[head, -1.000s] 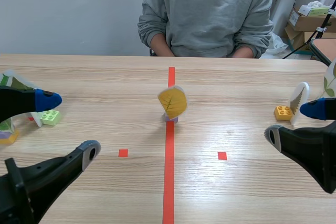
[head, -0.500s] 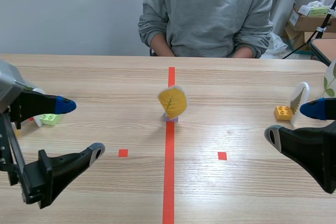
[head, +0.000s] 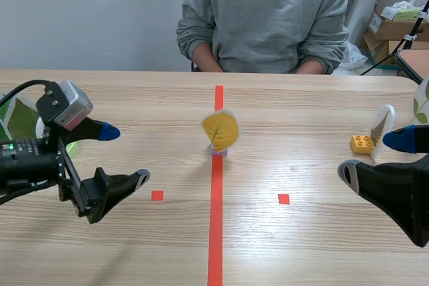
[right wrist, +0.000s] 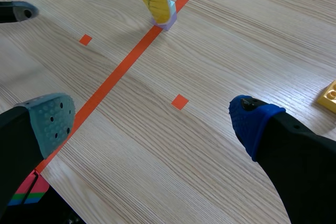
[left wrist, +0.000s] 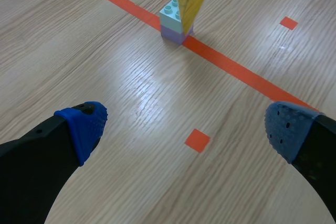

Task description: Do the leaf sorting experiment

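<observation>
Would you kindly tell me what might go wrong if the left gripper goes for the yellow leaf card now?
The yellow leaf card stands upright on a small block, tall over a narrow base; a sideways nudge from the open left gripper may topple it. The right gripper hangs close beside the white leaf card and the orange block, so any swing there may knock them.

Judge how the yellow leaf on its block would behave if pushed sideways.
Likely top-heavy: the yellow leaf card stands upright on a small block, so a high push may tip it. Probably light, so it could slide on the smooth table.
</observation>
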`<action>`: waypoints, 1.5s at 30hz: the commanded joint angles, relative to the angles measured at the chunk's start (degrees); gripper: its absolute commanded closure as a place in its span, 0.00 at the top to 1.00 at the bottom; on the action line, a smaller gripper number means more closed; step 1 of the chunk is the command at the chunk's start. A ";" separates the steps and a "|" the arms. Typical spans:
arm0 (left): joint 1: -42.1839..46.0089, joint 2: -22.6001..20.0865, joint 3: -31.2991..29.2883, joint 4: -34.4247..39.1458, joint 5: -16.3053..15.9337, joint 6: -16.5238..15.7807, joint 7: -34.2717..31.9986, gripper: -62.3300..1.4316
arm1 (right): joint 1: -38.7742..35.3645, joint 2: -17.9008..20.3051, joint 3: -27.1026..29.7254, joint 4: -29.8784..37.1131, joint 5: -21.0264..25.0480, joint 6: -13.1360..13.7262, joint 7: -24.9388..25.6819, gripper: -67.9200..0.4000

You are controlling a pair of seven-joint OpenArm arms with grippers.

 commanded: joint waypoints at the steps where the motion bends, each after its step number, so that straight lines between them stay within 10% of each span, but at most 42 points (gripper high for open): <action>1: -2.58 1.27 1.11 0.31 -0.55 -0.17 -1.03 1.00 | 0.55 0.74 0.28 0.11 0.81 0.48 0.90 0.89; 27: -30.23 19.69 25.05 -27.52 7.41 4.46 -6.36 1.00 | 0.55 0.57 0.28 0.11 0.55 0.48 1.14 0.89; 45: -31.45 26.10 28.61 -34.29 10.23 7.43 -8.79 1.00 | 0.55 0.26 0.28 0.11 -0.24 0.48 1.36 0.89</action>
